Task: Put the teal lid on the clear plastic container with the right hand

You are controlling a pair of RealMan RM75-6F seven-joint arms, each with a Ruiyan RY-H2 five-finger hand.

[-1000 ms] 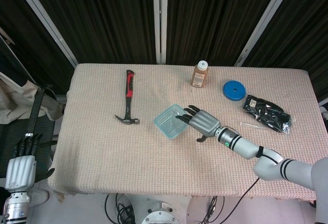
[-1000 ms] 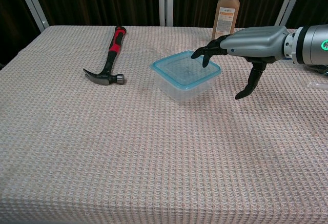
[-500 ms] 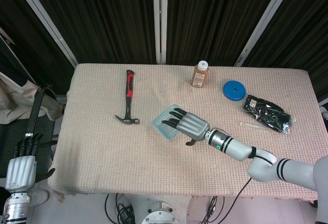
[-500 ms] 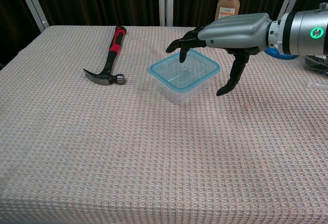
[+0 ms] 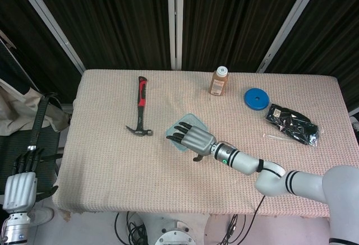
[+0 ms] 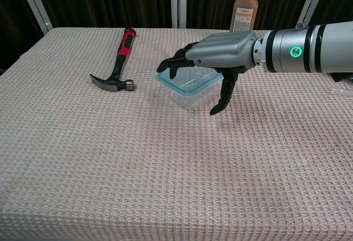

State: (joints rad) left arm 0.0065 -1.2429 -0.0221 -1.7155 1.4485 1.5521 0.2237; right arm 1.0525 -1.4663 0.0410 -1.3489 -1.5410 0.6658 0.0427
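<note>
Slid right robot hand (image 6: 220, 59) toward nine o'clock across teal lid (image 6: 190, 81), fingers spread wide, holding nothing; lid already on container (image 6: 193, 98), probably nearly seated.

Lighting: even and bright over the table (image 5: 112, 166) in both views, seemingly from overhead; backdrop dark, near black. Shadows: soft and faint, a pale one beneath the right hand (image 6: 218, 59) in the chest view. Glare: mild sheen along the hand's metal back and on the clear plastic container (image 6: 190, 89). Focus: sharp throughout, weave of the cloth legible. Distortion: none evident at the edges of either view.
</note>
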